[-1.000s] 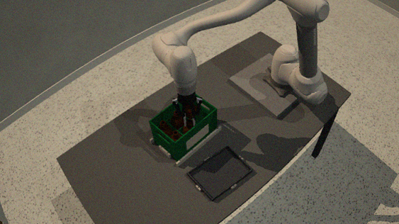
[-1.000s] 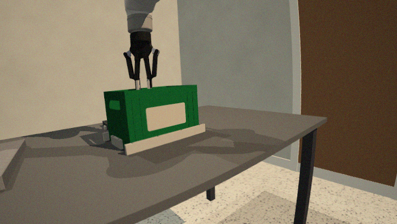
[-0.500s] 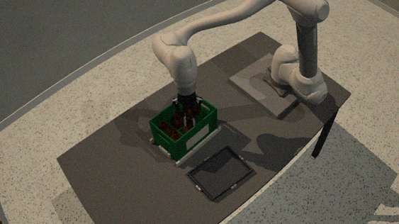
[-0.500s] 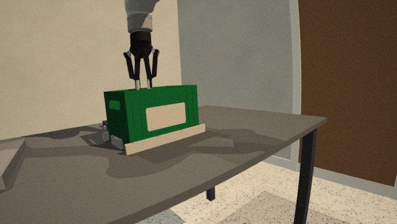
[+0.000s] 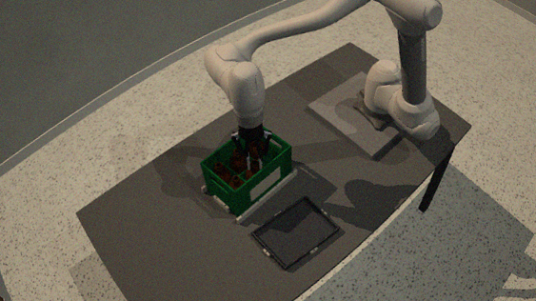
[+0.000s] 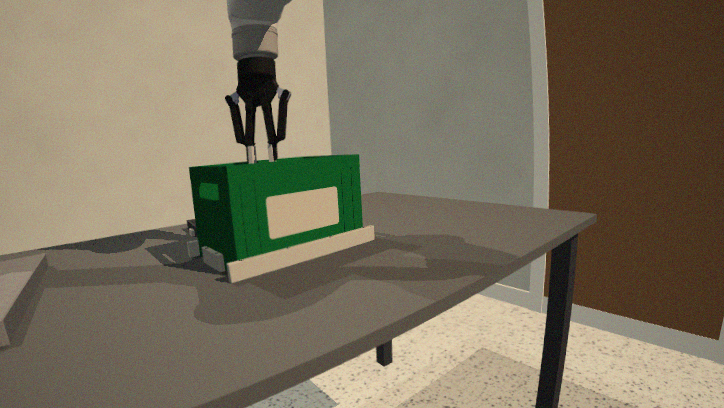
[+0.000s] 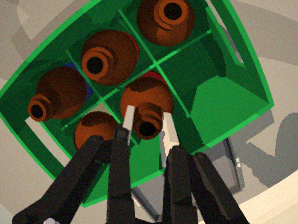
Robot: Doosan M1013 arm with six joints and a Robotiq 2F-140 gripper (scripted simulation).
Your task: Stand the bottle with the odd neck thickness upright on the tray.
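The green crate (image 5: 226,197) (image 6: 247,217) (image 7: 230,102) stands level and holds five brown bottles. My gripper (image 5: 254,161) (image 6: 262,155) (image 7: 147,120) points down into it, its pale fingertips shut on the neck of one bottle (image 7: 146,96). That bottle is in a middle compartment on the tray side, seemingly upright. The others are a bottle (image 7: 167,27) at the top of the wrist view, one (image 7: 112,52) at upper middle, one (image 7: 62,90) at left, and one (image 7: 94,131) partly behind a finger. The black tray (image 5: 296,232) lies level and empty. Bottle bases are hidden.
Pale strips (image 5: 268,195) (image 6: 303,254) run along the crate's foot. The crate compartment right of the held bottle in the wrist view has no bottle. Small pale blocks (image 5: 267,252) sit at the tray's edges. The arm's base stands on a grey plate (image 5: 344,124).
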